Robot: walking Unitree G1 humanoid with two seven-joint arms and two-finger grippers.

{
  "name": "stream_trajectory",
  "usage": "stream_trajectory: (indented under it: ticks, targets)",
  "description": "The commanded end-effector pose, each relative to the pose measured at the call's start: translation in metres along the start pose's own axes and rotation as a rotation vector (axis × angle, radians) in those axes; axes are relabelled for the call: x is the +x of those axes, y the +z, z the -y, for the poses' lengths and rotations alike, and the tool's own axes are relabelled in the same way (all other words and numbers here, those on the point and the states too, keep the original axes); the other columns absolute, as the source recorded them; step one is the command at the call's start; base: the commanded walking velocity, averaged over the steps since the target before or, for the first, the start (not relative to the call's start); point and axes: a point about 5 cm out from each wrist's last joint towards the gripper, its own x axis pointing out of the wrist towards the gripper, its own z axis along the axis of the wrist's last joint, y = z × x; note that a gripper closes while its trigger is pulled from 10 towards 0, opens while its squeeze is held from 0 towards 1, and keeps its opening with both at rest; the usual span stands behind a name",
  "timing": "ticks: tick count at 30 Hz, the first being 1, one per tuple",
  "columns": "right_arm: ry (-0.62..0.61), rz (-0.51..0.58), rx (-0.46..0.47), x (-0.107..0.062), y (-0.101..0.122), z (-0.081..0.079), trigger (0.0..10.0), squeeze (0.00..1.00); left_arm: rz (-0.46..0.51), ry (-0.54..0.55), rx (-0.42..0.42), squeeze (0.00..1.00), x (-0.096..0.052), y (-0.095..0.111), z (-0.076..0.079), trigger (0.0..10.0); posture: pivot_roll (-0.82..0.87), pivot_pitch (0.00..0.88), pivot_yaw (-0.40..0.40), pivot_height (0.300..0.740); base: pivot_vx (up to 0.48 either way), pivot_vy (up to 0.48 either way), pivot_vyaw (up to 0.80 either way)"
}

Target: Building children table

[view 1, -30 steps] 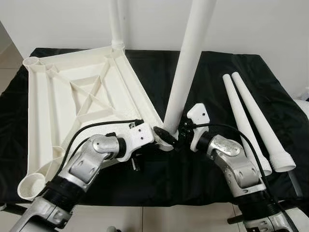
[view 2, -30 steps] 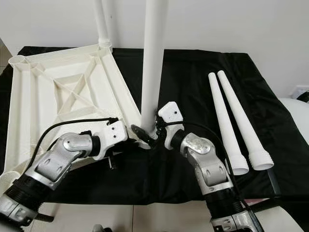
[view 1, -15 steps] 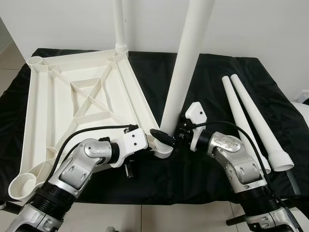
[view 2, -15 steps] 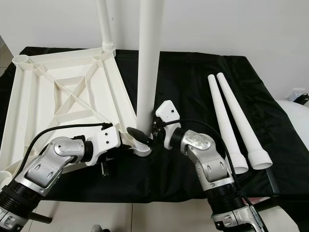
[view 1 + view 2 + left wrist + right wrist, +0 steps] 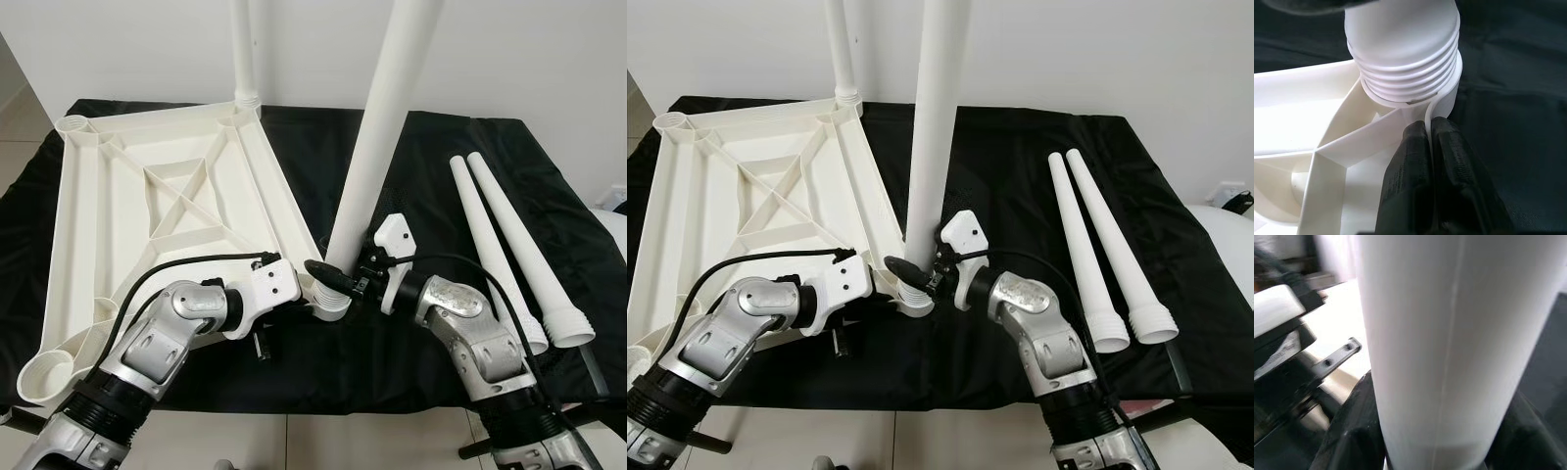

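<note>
Upturned white tabletop [image 5: 167, 196] on black cloth [image 5: 431, 157]. Left gripper [image 5: 1430, 147], fingers pinched shut on thin socket wall at near corner. Right gripper [image 5: 345, 282], fingers clamped around upright leg [image 5: 377, 147] seated in that socket. Two spare legs [image 5: 509, 245] lying to the right.

White wall [image 5: 549, 59]; pale tiled floor [image 5: 294, 441]; black-draped table [image 5: 431, 147]
</note>
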Motion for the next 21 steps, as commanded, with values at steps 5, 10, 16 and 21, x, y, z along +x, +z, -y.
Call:
stream_trajectory:
  ticks: [5,10,16,21]
  targets:
    - [-0.254,-0.215,0.026,0.001,-0.043,0.001,0.0,0.00,0.040,0.037,-0.043,0.00,0.013,0.009,-0.003,0.0,0.05,0.128,-0.038,0.740,0.000,0.000,0.00]
    - [-0.496,-0.292,0.074,0.002,-0.058,0.004,0.0,0.00,0.062,0.034,-0.047,0.00,0.020,0.017,-0.006,0.0,0.05,0.135,-0.032,0.740,0.000,0.000,0.00]
    - [-0.619,-0.323,0.095,-0.001,-0.064,0.003,0.0,0.00,0.066,0.036,-0.046,0.00,0.022,0.019,-0.009,0.0,0.05,0.140,-0.028,0.740,0.000,0.000,0.00]
    - [-0.723,-0.347,0.078,-0.004,-0.069,-0.002,0.0,0.00,0.061,0.047,-0.052,0.00,0.025,0.020,-0.013,0.0,0.05,0.142,-0.025,0.740,0.000,0.000,0.00]
